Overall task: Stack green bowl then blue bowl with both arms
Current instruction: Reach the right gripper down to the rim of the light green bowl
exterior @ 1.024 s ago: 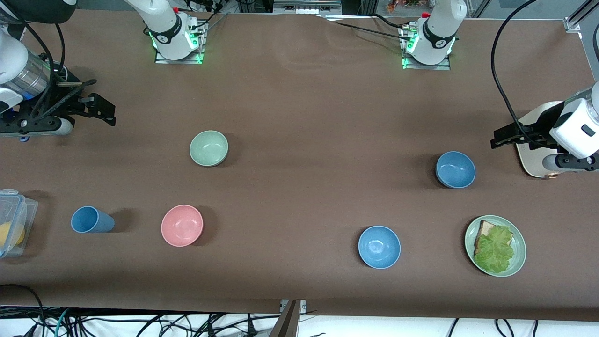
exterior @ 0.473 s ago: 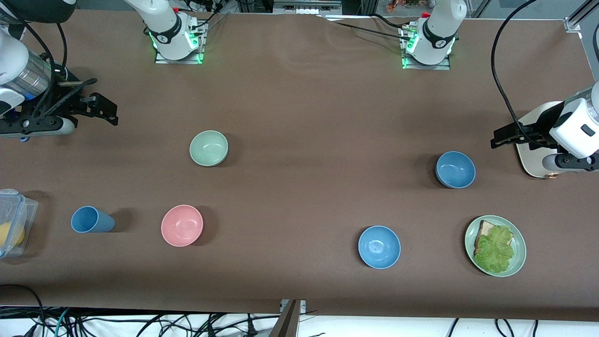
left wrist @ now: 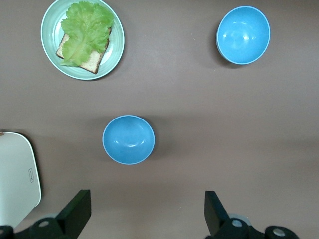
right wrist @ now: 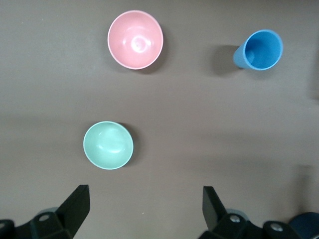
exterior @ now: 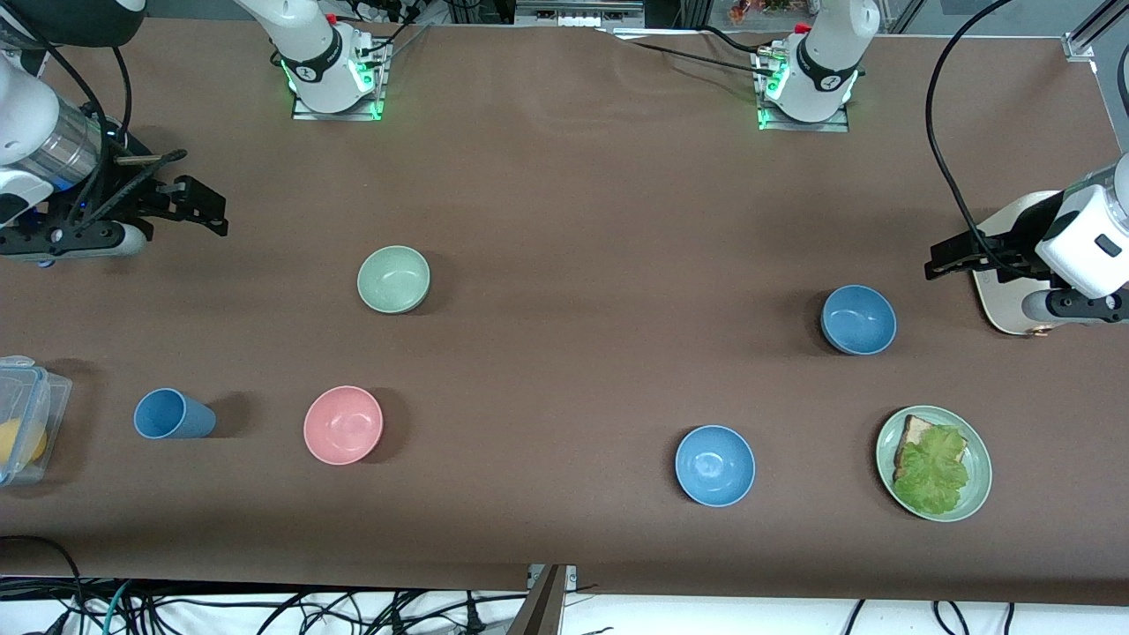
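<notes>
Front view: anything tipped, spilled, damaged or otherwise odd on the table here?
Nothing stands out. The green bowl, blue bowl, pink bowl, brighter blue bowl and cup all sit upright and apart. Bread and lettuce stay on the plate. Both grippers, left and right, are open and empty.

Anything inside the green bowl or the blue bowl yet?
No. The green bowl and blue bowl both show bare insides, each alone on the table. The left gripper and right gripper are open and hold nothing. What lies under the bowls is hidden.
</notes>
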